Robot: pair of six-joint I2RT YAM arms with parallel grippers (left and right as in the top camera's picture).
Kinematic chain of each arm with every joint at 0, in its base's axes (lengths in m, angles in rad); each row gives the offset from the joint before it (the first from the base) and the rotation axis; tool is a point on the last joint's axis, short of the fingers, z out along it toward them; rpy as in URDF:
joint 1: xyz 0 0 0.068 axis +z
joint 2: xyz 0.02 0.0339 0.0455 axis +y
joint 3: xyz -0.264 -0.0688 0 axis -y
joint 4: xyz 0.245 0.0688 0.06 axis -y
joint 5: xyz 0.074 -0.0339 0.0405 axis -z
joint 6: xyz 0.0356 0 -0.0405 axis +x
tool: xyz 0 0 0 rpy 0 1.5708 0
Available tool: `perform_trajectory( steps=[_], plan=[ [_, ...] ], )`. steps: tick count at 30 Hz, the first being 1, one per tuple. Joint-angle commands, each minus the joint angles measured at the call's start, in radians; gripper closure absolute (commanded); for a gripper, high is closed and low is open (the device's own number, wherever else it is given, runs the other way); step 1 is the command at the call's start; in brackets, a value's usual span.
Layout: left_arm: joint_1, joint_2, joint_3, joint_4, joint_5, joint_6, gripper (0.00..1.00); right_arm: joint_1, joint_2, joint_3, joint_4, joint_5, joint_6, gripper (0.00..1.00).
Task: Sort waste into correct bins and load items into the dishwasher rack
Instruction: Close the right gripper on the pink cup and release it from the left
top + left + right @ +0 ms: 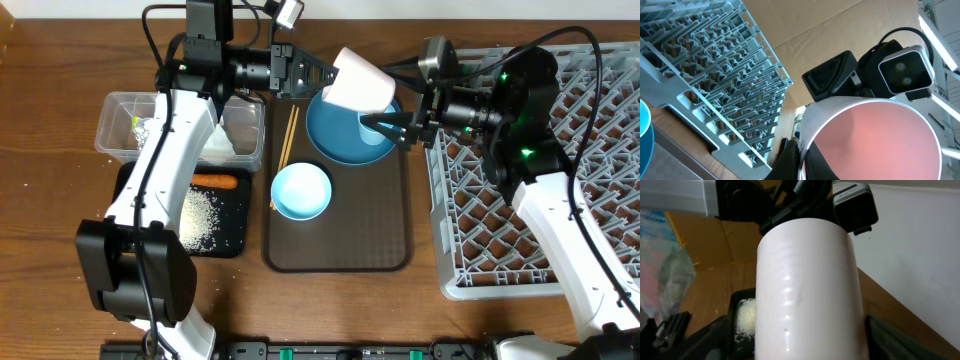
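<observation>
Overhead view of a wooden table with 2 robot arms meeting above a brown serving tray (340, 250). The waste looks sorted. You can see rice (200, 215) and a carrot (213, 181) in the black tray (235, 215). Wrappers (140, 128) and white tissue (222, 140) appear to sit in the clear tub (115, 105) beside it. Loading has barely begun: the grey dishwasher rack (600, 150) on the right shows no dishes. The dark-blue plate (335, 140), the light blue bowl (300, 190) and the chopsticks (288, 135) lie on the serving tray. The pink cup (360, 80) is in the air over the plate's far edge, tipped on its side, its open mouth facing your left wrist. Your left arm reaches in from the far left with the wrist level, and the left gripper (318, 75) is clamped tight on the cup's rim. Your right arm bends in from over the rack, forearm pointing left. The right gripper (378, 125) has its jaws spread to either side of the cup's body, and you cannot tell whether they touch it. This reads as a hand-over, so all the dishes are yet to be racked.
</observation>
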Motion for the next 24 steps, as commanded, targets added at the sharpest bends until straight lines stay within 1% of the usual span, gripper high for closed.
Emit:
perform_trajectory(
  steps=[1, 18, 24],
  plan=[
    [0.0, 0.008, -0.002, 0.005, 0.032, -0.005, 0.94, 0.02, 0.003, 0.013, 0.002, -0.007, -0.002, 0.26],
    [0.001, 0.008, -0.002, 0.005, 0.032, -0.005, 0.94, 0.03, 0.043, 0.013, 0.006, -0.008, -0.002, 0.25],
    [0.001, 0.008, -0.002, 0.005, 0.032, -0.005, 0.94, 0.045, 0.055, 0.013, 0.037, -0.009, -0.001, 0.27]
  ],
)
